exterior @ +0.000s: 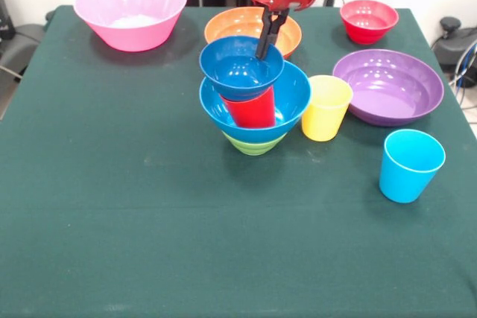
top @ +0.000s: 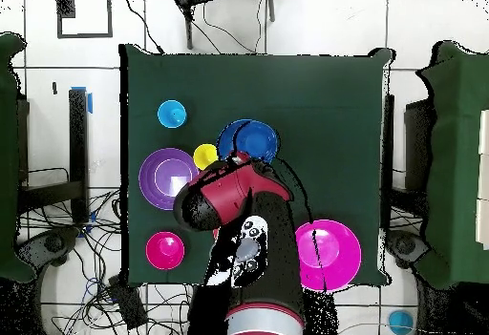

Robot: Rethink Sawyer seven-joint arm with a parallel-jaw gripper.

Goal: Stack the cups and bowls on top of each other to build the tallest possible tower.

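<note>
The tower stands mid-table: a green bowl (exterior: 253,143) at the bottom, the large blue bowl (exterior: 291,102) on it, the red cup (exterior: 250,109) upright inside that, and the small blue bowl (exterior: 235,65) on top. My gripper (exterior: 263,53) comes down from above with its fingers closed on the small blue bowl's back rim. The sky-blue cup (exterior: 410,165) stands alone at the front right. The yellow cup (exterior: 326,107) stands just right of the tower. In the overhead view the tower (top: 253,140) shows beside my arm, which hides the gripper.
The purple bowl (exterior: 387,86) lies right of the yellow cup. The small red bowl (exterior: 368,20), orange bowl (exterior: 231,27) and pink bowl (exterior: 131,11) stand along the back of the green table (exterior: 112,184). The orange bowl is close behind the tower.
</note>
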